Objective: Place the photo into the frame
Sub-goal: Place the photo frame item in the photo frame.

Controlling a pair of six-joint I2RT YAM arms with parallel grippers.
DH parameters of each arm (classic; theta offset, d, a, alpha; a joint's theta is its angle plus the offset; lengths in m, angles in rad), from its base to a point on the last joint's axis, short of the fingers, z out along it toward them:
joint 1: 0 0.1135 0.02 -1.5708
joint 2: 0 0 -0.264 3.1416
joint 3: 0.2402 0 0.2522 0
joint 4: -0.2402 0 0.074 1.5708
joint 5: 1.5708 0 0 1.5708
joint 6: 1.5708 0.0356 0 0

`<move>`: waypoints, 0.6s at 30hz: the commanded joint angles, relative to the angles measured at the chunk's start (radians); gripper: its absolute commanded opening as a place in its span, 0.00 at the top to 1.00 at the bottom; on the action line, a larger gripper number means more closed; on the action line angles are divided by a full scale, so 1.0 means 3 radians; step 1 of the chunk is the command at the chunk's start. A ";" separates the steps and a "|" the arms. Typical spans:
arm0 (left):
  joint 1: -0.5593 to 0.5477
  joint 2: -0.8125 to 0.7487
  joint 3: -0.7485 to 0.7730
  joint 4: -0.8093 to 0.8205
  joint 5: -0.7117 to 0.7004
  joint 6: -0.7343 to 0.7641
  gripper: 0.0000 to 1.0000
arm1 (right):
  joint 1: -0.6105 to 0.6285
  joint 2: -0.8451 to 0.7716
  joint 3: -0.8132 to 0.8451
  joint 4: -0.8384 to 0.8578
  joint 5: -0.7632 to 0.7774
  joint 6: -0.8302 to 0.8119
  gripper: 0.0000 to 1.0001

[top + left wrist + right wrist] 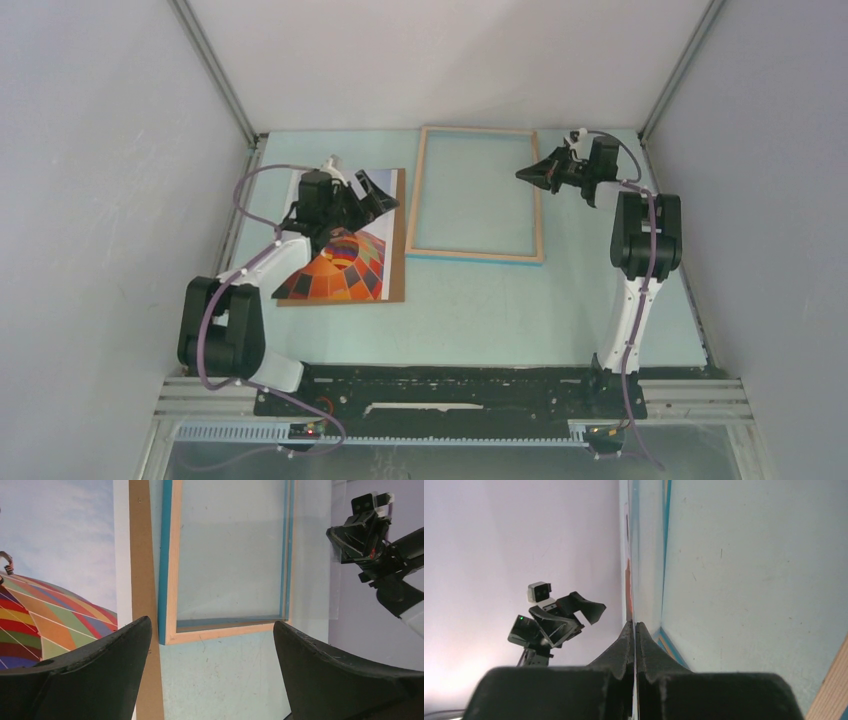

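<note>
Photo [340,270] lies face up on board [397,240] beside frame [478,255]; left pincer [378,192] spread above it; right pincer [528,174] pinching thin clear sheet [320,555] by frame's right rail.

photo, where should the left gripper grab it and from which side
Probably its near left corner, coming in low from the left: the photo lies flat, face up on the backing board, so no pinch from above, and the frame crowds its right side. The left gripper hangs open above it.

light: bright, even | shadows: faint | right hand [634,626] close-up: soft
</note>
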 commanded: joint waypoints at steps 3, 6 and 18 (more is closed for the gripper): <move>-0.0052 0.0146 0.0140 0.0312 0.0201 -0.0264 0.00 | -0.0025 0.0047 -0.0135 0.0830 -0.0191 0.0727 1.00; -0.0124 0.0234 0.0050 0.0482 0.0143 -0.0544 0.00 | -0.0042 0.0046 -0.0149 0.0777 -0.0120 0.0748 1.00; -0.0349 0.0442 0.0040 0.0650 -0.0418 -0.0849 0.00 | -0.0109 0.0053 -0.0245 0.1193 -0.0153 0.1201 1.00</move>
